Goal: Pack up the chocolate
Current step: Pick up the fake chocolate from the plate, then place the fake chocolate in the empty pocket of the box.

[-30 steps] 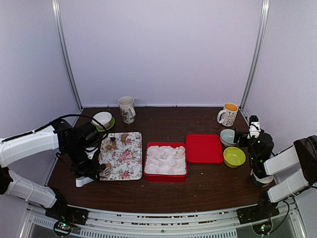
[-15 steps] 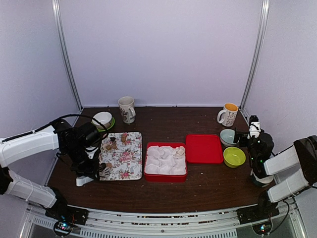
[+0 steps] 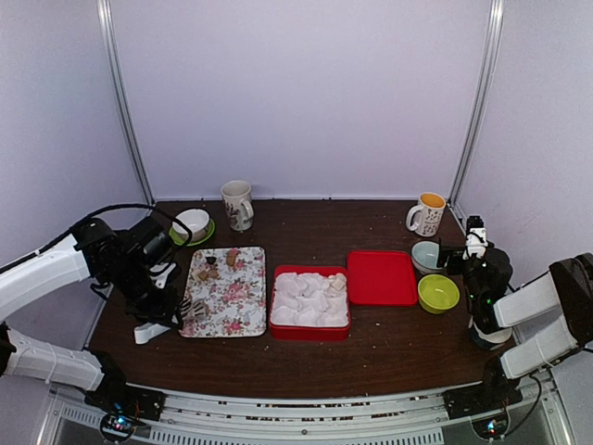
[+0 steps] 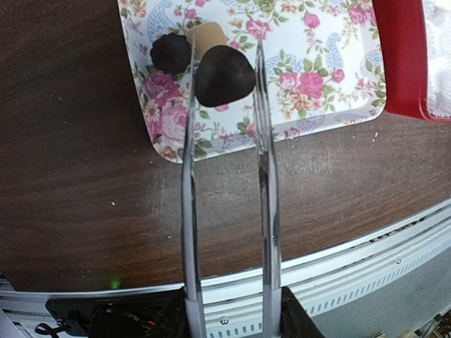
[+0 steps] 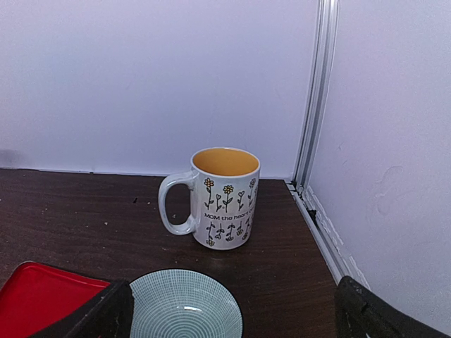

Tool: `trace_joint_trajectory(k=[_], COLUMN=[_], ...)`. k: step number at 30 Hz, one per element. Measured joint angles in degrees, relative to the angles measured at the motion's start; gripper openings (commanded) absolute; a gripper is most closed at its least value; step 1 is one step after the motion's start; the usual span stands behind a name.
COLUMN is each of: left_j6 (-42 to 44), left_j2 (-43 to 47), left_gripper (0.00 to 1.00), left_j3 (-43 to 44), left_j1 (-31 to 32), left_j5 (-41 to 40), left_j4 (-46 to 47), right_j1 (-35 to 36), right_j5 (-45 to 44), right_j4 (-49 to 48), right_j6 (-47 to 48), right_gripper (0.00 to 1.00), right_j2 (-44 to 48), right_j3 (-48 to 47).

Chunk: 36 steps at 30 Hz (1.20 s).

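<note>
My left gripper [image 4: 229, 313] is shut on metal tongs [image 4: 264, 176]. The tong tips pinch a dark chocolate piece [image 4: 224, 74] over the near left corner of the flowered tray [image 4: 317, 63]. A second dark piece [image 4: 169, 53] and a tan piece [image 4: 208, 34] lie on the tray just beyond. In the top view my left gripper [image 3: 170, 311] is at the tray's [image 3: 236, 306] left edge, and more chocolate pieces [image 3: 211, 270] lie at its far end. The red box [image 3: 310, 331] lined with white crumpled paper is right of the tray. My right gripper [image 3: 474, 239] is open and empty at the far right.
A red lid [image 3: 381, 276] lies right of the box. A grey-blue bowl [image 5: 184, 310], a green bowl [image 3: 437, 293] and a flowered mug [image 5: 224, 197] stand at the right. A white mug [image 3: 237, 204] and a bowl on a green saucer [image 3: 192, 225] stand at the back left.
My left arm has risen a little with the tongs. The tong tips now sit at the tray's near left corner. The right arm has not moved.
</note>
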State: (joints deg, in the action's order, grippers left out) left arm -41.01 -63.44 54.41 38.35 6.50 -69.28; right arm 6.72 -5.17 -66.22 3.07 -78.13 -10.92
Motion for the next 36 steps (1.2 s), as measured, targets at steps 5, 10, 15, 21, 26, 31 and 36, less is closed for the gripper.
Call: trace_joint_trajectory(k=[5,10,15,21,26,31,36], left_j6=[-0.31,-0.28,-0.26,-0.13,0.15,0.46,1.07], left_j2=[0.72,1.01,1.60,1.66,0.59,-3.04,-8.96], left_gripper=[0.27,0.26,0.26,0.25,0.25,0.25,0.24], left_j3=[0.02,0.66,0.66,0.66,0.66,0.66,1.05], left_j1=[0.00,0.00,0.00,0.00,0.44,2.25,5.16], left_j5=[1.51,2.34,3.74,5.07,6.47,6.49,6.67], left_j4=[1.49,3.37,7.10,13.03,20.63,27.96,34.84], right_j1=[0.00,0.00,0.00,0.00,0.00,0.00,0.00], right_j5=[0.00,0.00,0.00,0.00,0.00,0.00,0.00], right_j4=[0.00,0.00,-0.02,-0.02,-0.02,0.00,-0.02], right_j6=[0.00,0.00,0.00,0.00,0.00,0.00,-0.02], right_gripper=[1.00,1.00,1.00,1.00,1.00,1.00,1.00], right_j2=[0.00,0.00,0.00,0.00,0.00,0.00,0.00], right_j3=[0.00,0.00,0.00,0.00,0.00,0.00,0.00])
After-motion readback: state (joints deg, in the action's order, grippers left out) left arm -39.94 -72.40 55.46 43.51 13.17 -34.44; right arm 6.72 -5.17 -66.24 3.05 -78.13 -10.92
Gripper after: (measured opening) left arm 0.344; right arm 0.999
